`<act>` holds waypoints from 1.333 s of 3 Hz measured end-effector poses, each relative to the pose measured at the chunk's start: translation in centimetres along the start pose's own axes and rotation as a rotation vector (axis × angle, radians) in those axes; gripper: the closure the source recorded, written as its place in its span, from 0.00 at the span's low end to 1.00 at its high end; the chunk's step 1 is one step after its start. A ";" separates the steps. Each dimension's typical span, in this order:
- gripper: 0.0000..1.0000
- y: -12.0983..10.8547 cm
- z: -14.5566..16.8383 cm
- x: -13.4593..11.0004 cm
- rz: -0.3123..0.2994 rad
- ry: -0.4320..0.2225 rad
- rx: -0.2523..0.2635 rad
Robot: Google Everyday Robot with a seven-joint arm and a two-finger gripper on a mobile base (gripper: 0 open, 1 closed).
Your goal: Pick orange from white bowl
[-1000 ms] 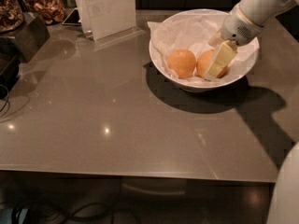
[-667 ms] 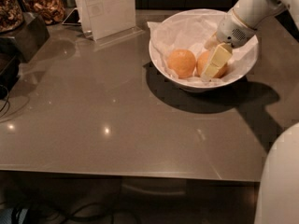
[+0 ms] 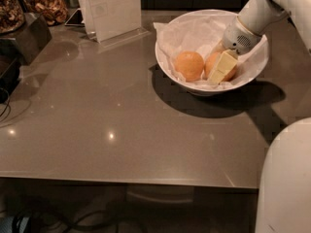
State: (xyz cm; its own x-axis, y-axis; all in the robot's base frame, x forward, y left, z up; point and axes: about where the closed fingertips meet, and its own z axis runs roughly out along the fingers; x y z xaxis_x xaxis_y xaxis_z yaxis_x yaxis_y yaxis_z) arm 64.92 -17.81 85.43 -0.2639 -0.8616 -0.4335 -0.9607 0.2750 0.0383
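Note:
The white bowl (image 3: 171, 68) stands at the back right of the table, lined with crumpled white paper. Two round fruits lie in it side by side. The right one is the orange (image 3: 212, 63), slightly larger and partly covered. The left one is a slightly smaller orange-coloured fruit (image 3: 189, 65), lying free. My gripper (image 3: 221, 70) reaches down into the bowl from the upper right. It sits on the orange and its cream-coloured part lies across the orange's front. The orange's far side is hidden.
A white upright sign holder (image 3: 111, 9) stands at the back, left of the bowl. Jars of snacks (image 3: 47, 7) and a dark box (image 3: 22, 35) sit at the far left. My white body (image 3: 286, 178) fills the lower right corner, past the table's front edge (image 3: 126, 178).
The gripper has shifted slightly down and to the left on the right fruit. Both fruits and the bowl stay where they were.

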 end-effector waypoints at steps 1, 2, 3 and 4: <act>0.15 -0.2 0.6 0.6 0.017 0.015 -0.010; 0.34 -0.2 0.4 0.5 0.017 0.015 -0.010; 0.57 -0.3 0.3 0.5 0.020 0.018 -0.012; 0.80 -0.3 0.2 0.5 0.021 0.019 -0.012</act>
State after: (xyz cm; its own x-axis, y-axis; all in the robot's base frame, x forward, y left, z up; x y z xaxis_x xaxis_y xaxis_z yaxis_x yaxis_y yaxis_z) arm 65.12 -18.22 85.01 -0.2856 -0.8636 -0.4156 -0.9558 0.2882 0.0578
